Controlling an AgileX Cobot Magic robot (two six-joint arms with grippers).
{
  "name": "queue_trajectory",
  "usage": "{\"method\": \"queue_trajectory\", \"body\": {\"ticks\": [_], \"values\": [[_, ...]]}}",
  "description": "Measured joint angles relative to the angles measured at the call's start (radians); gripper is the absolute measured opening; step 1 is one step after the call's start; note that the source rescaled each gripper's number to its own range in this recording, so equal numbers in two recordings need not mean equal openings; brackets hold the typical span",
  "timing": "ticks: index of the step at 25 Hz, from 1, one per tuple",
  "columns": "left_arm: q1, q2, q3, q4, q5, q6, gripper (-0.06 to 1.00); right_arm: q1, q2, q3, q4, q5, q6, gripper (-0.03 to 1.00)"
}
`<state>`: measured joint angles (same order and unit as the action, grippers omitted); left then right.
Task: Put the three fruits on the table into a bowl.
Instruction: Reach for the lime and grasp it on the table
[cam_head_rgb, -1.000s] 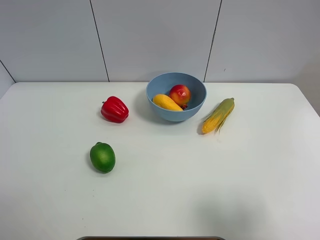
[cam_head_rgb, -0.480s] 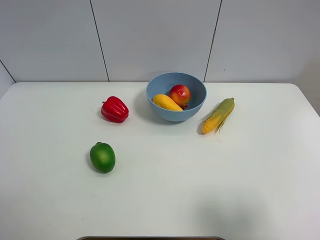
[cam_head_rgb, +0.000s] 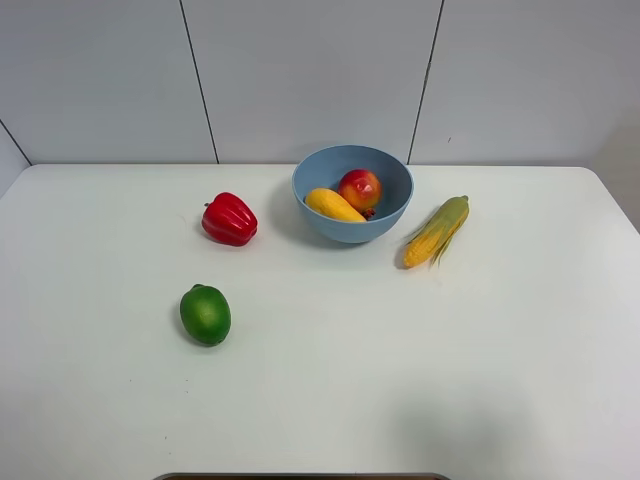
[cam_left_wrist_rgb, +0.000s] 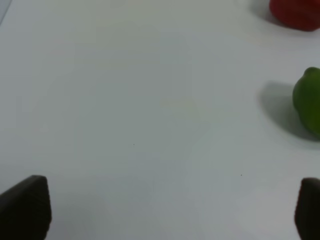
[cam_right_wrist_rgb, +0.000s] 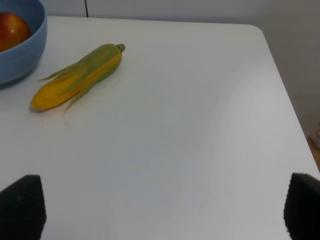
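Left wrist cam has the lime (cam_left_wrist_rgb: 309, 100) sitting on the table (cam_left_wrist_rgb: 150, 100), well apart from the bowl (cam_head_rgb: 345, 230) holding the mango (cam_head_rgb: 333, 205) and pomegranate (cam_head_rgb: 359, 188). My left gripper (cam_left_wrist_rgb: 167, 207) and right gripper (cam_right_wrist_rgb: 161, 205) both gape wide, empty. Lime looks glossy, probably slick but firm, so I'd pinch across its fat middle.
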<state>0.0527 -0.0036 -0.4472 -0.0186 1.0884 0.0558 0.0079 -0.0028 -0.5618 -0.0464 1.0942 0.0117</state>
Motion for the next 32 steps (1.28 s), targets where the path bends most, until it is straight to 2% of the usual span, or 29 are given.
{"method": "queue_trajectory", "body": {"ticks": [8,14,24,27,32], "values": [[0.000,0.000,0.000,0.000,0.000,0.000,1.00,0.000,0.000,0.000,0.000,0.000,0.000,0.89],[0.000,0.000,0.000,0.028,-0.001,0.000,1.00,0.000,0.000,0.000,0.000,0.001,0.000,0.89],[0.000,0.005,-0.001,0.019,-0.008,0.000,1.00,0.000,0.000,0.000,0.000,0.001,0.000,0.89],[0.000,0.064,-0.008,0.004,-0.017,0.000,1.00,0.000,0.000,0.000,0.000,0.001,0.000,0.89],[0.000,0.272,-0.077,-0.018,-0.062,0.013,1.00,0.000,0.000,0.000,0.000,0.001,0.000,0.89]]}}
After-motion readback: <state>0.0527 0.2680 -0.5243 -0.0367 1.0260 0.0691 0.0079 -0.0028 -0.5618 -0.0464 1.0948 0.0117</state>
